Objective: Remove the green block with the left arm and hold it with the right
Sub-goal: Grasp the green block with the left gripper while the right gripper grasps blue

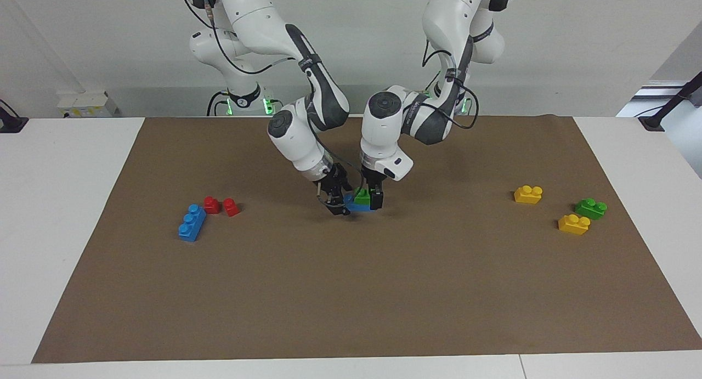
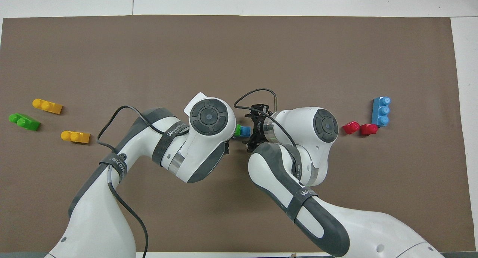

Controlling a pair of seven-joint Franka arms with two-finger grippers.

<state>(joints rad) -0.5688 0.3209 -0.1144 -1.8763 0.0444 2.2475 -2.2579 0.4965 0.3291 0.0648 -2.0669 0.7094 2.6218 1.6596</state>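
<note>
At mat centre, left fingers (image 1: 368, 198) apart around green block (image 1: 361, 194) on blue brick (image 1: 359, 206), right fingers (image 1: 337, 201) clamped on blue brick.

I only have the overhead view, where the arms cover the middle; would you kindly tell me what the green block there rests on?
Observer: The green block sits on top of a blue brick.
Operator: Thank you. Where is the left claw?
Observer: The left claw is down at the green block, open.
Operator: And the right claw?
Observer: The right claw is low at the blue brick's end toward the right arm.
</note>
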